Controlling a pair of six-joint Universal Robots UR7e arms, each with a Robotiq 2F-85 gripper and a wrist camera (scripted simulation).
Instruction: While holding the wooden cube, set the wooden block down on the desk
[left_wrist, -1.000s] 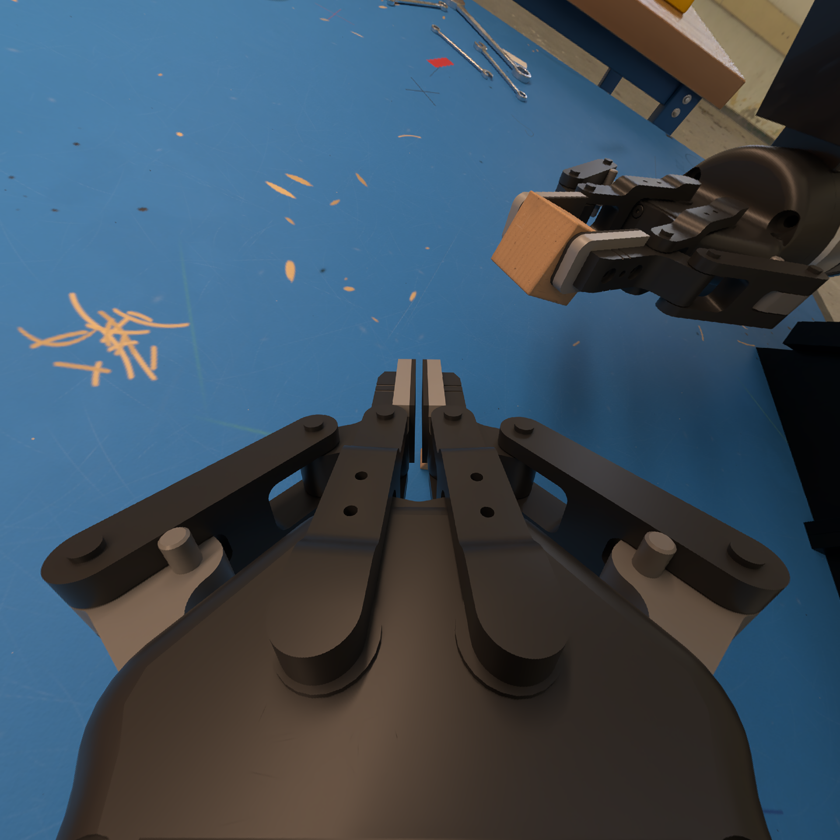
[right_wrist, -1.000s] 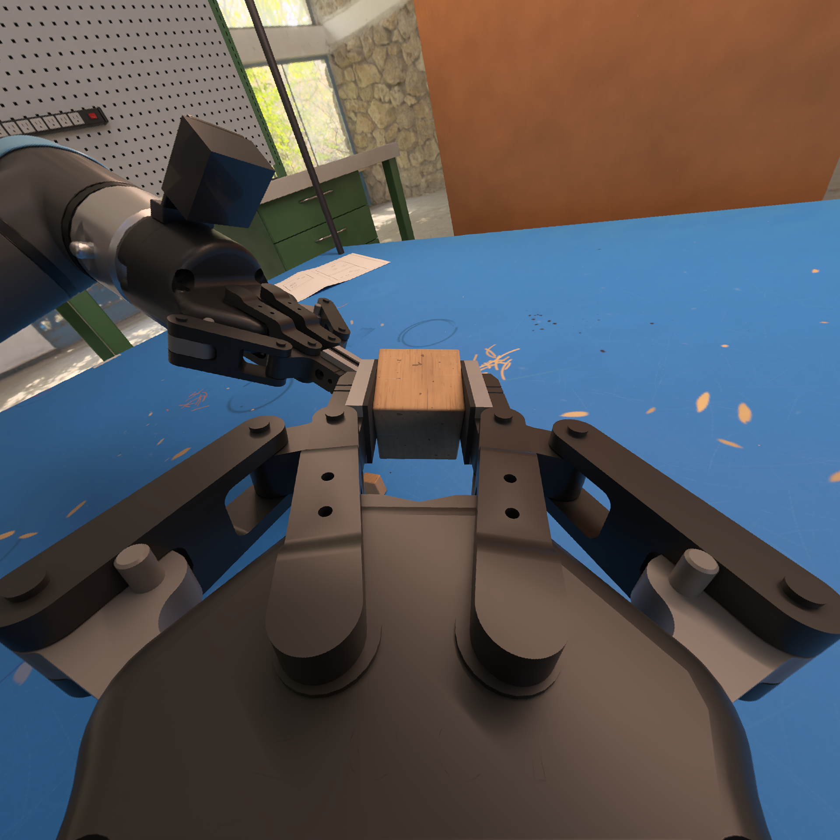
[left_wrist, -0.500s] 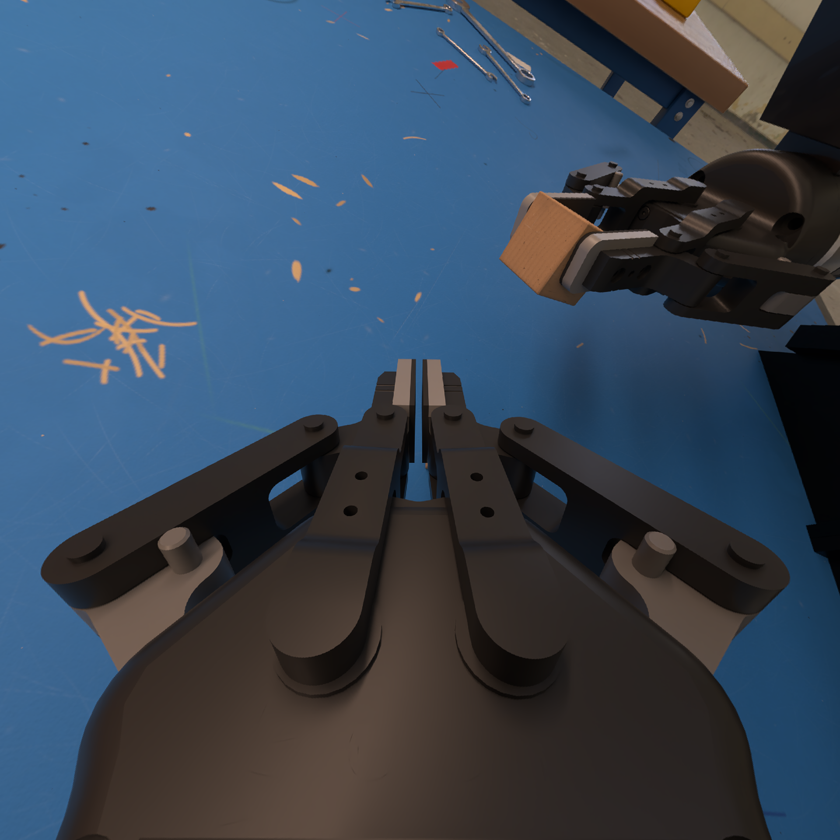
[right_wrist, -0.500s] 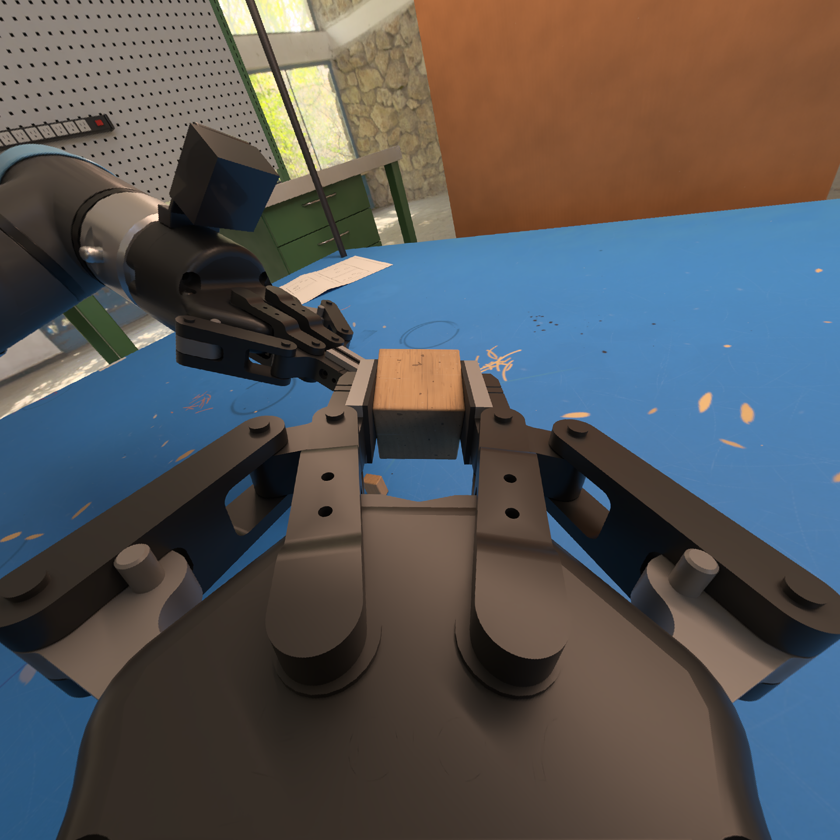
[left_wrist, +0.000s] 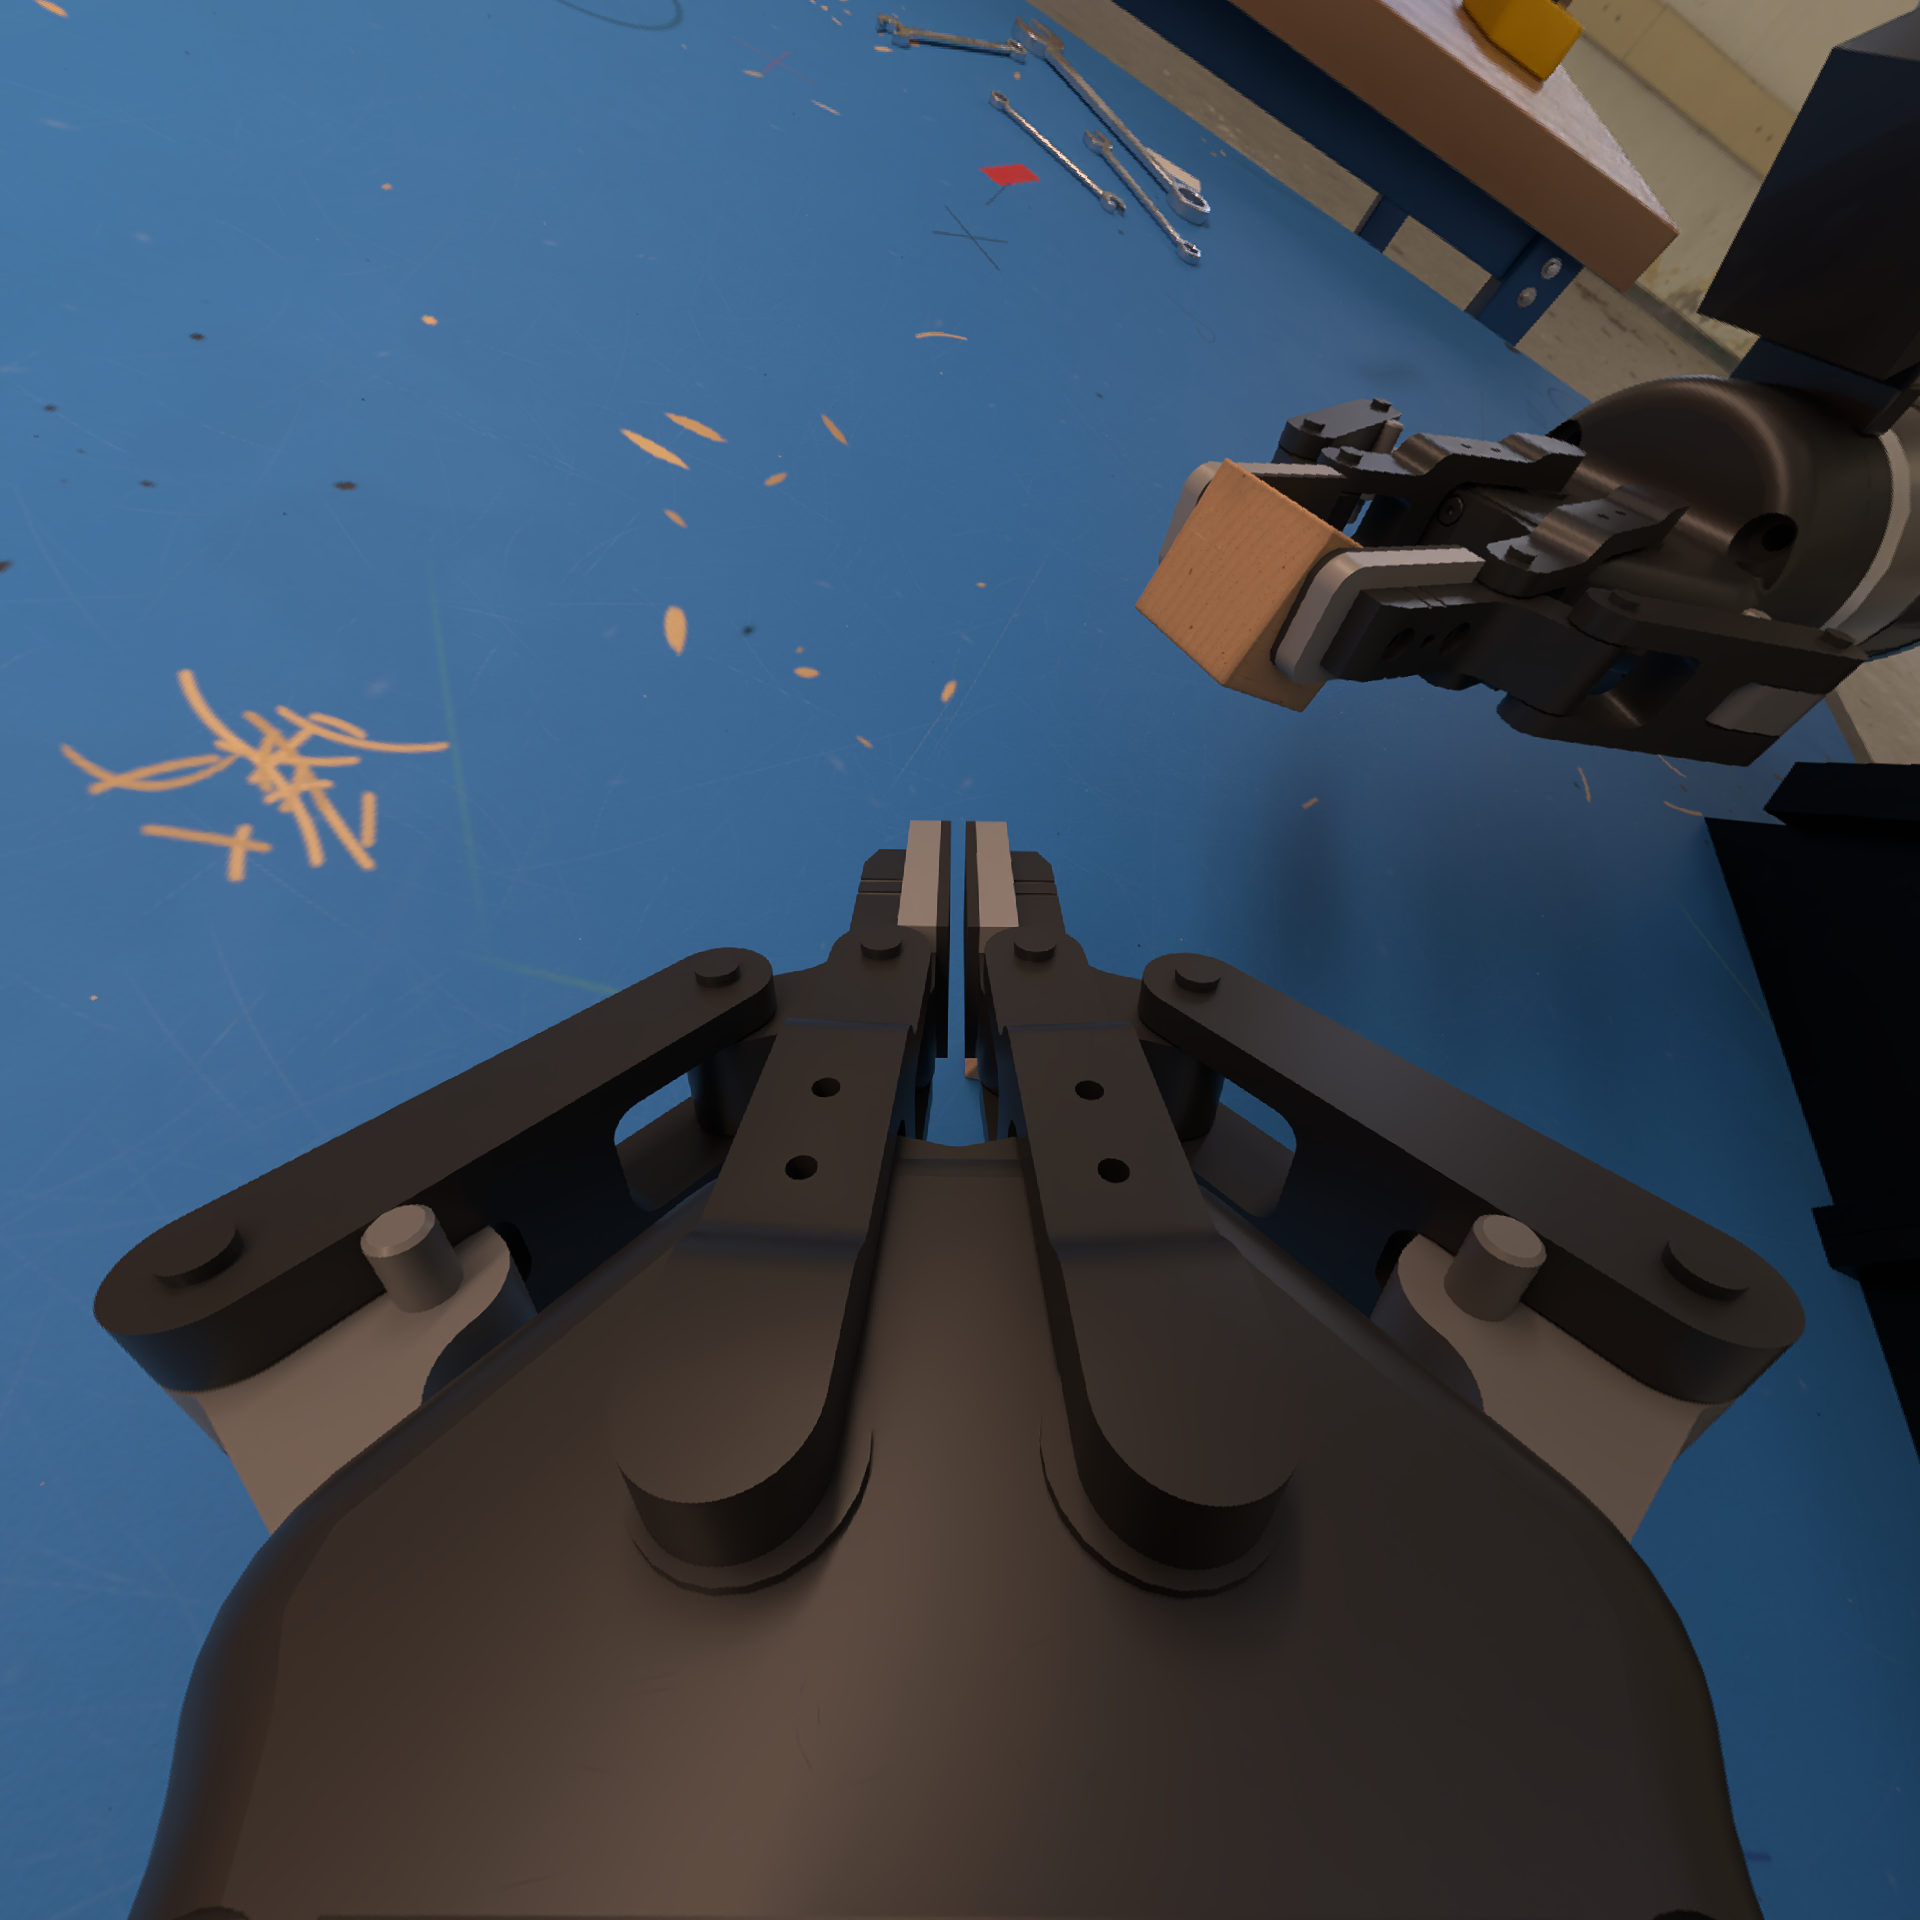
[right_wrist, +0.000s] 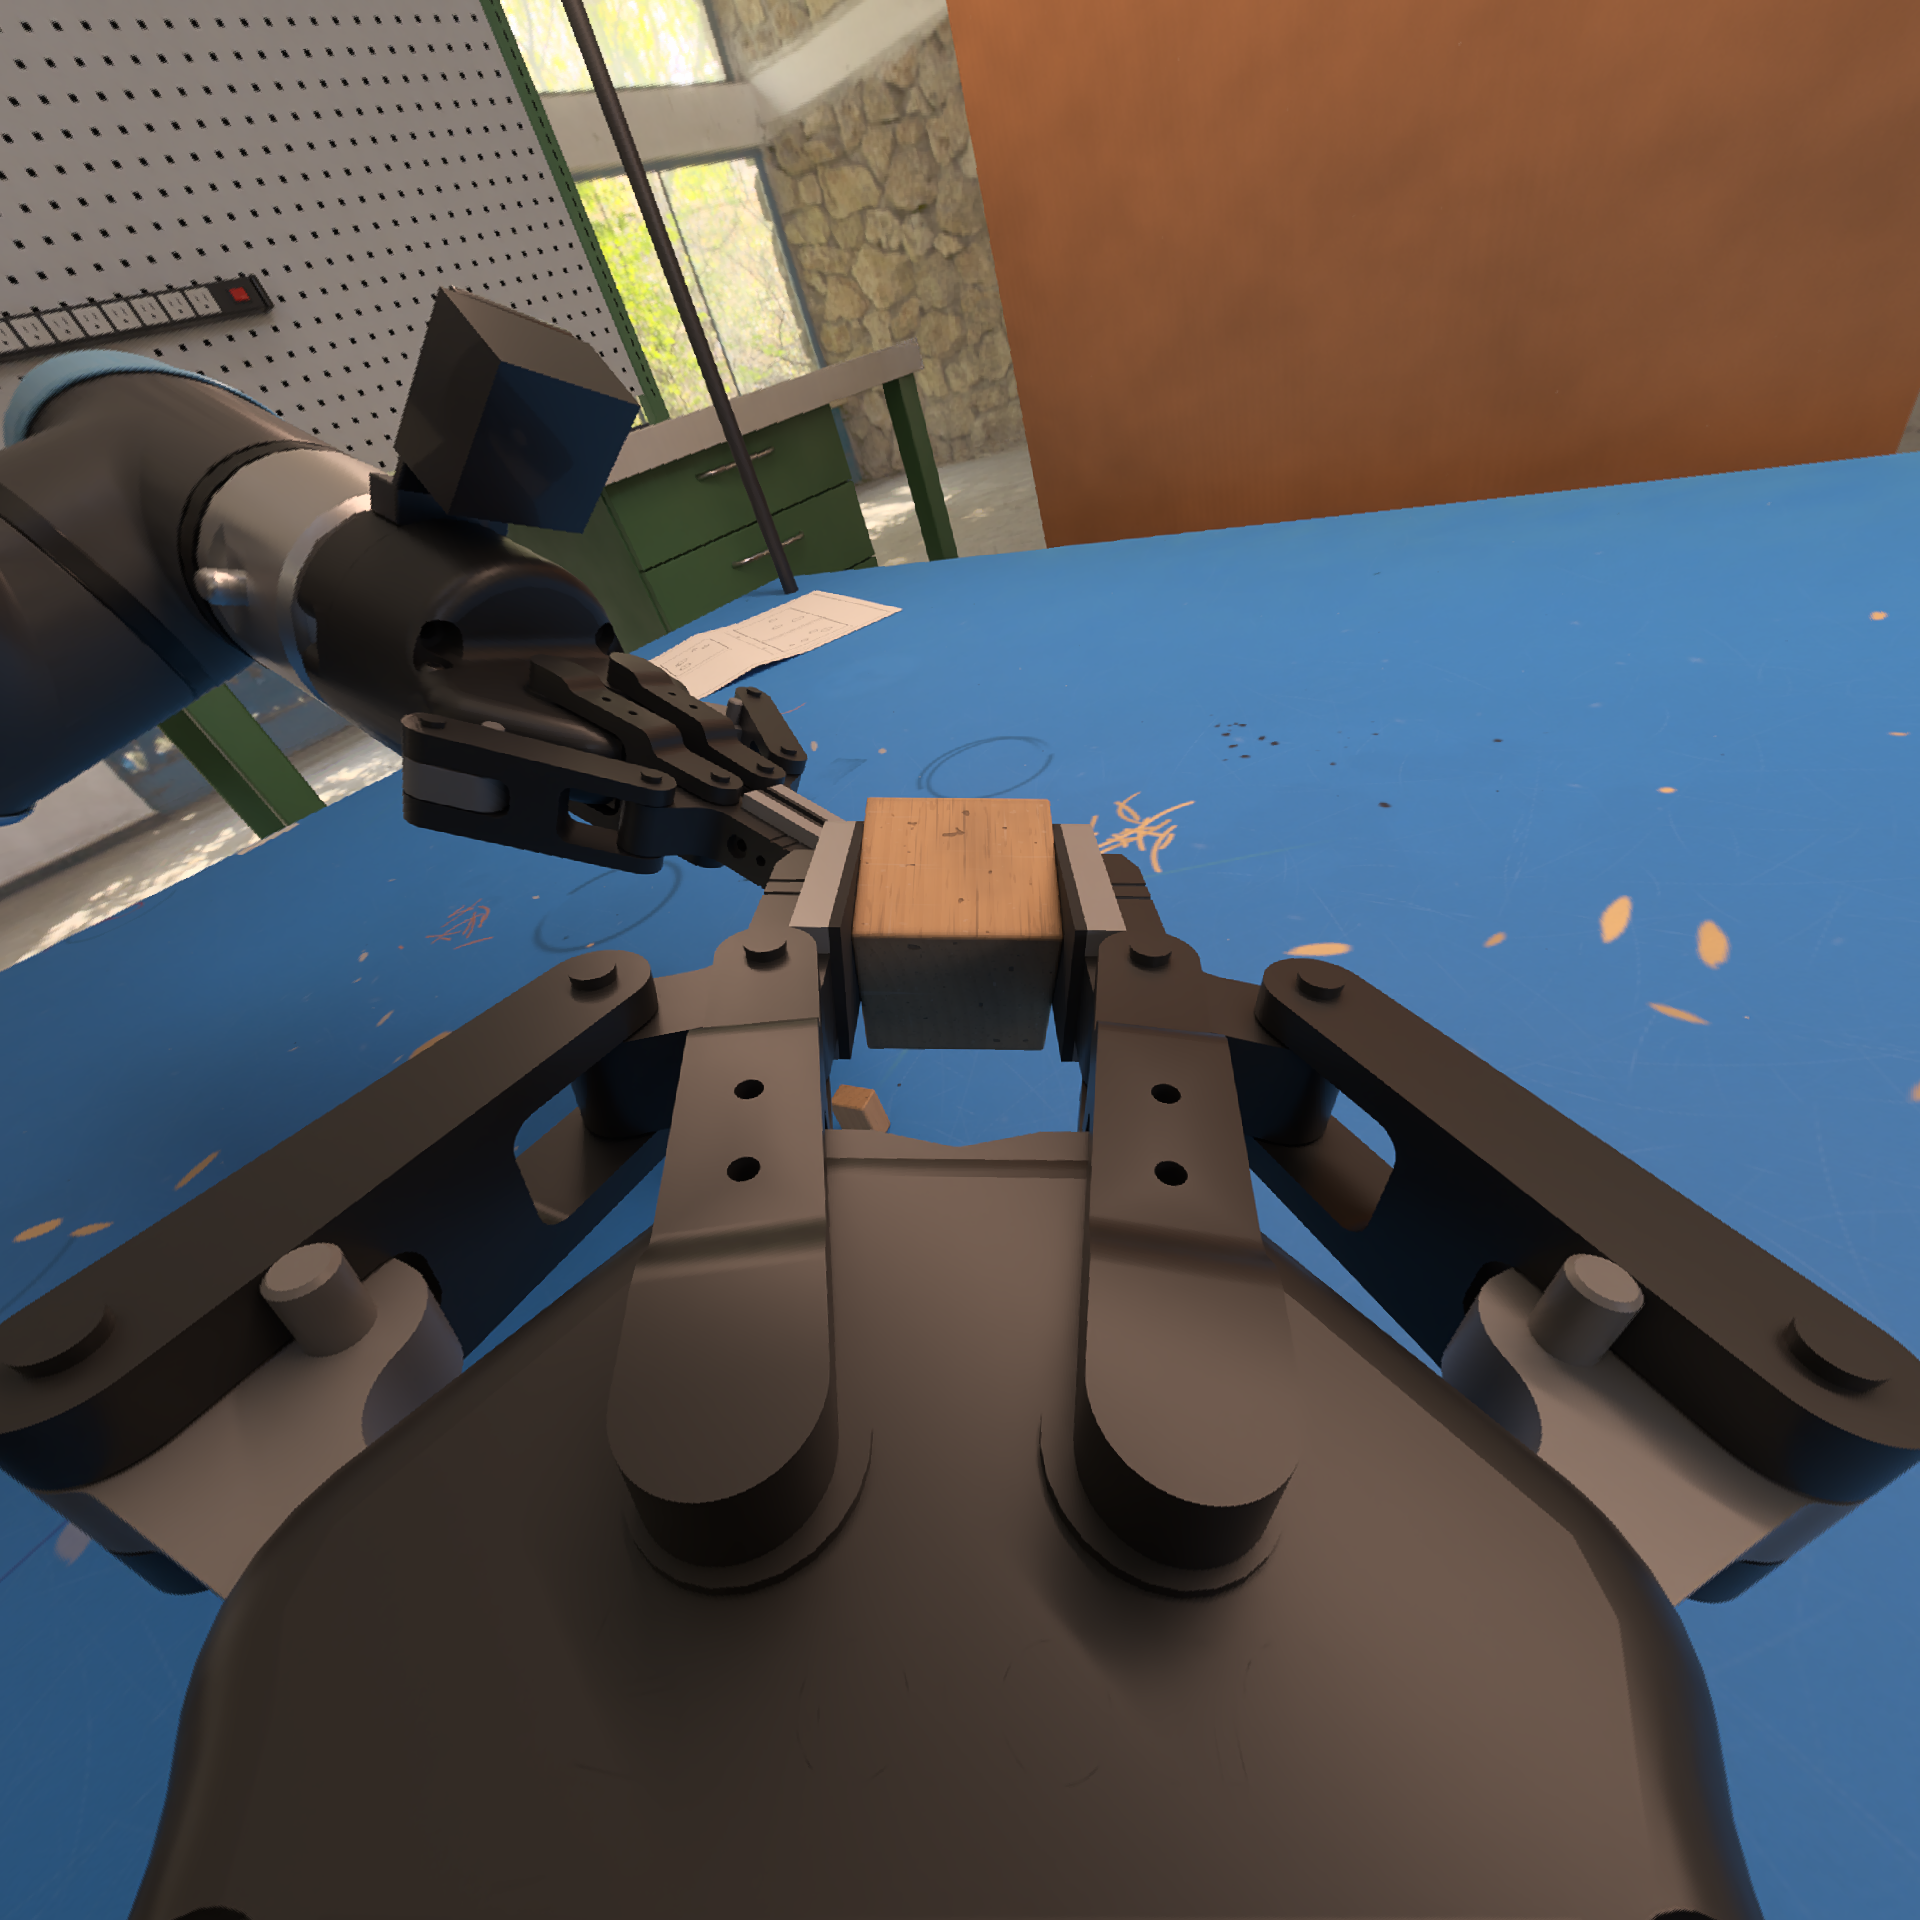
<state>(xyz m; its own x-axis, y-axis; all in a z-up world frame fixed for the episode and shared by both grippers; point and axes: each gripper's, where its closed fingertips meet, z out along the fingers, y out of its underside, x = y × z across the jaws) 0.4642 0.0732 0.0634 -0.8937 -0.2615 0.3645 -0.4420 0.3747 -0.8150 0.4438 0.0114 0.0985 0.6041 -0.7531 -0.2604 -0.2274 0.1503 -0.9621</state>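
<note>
While right gripper (right_wrist: 956, 914) clamps wooden cube (right_wrist: 956, 868) above blue desk (right_wrist: 1455, 675), left gripper (left_wrist: 957, 873) fingers nearly together, nothing visible between. Wooden block (right_wrist: 860, 1107) probably tan bit below palm. Risk: grippers close, bump could loosen cube.

Two dark arms held over the blue bench, one pincer loaded, one nearly closed.

The right dark metal two-finger pincer (right_wrist: 956, 904) reaches level, its grey pads (right_wrist: 821, 875) pressed flat against opposite sides of a light wooden cube (right_wrist: 954, 868) held clear of the bench (right_wrist: 1455, 644). The left dark two-finger pincer (left_wrist: 957, 873) angles down toward the bench, pads drawn together with only a thin slit between them, its fingertips just beside the right fingertips.
</note>
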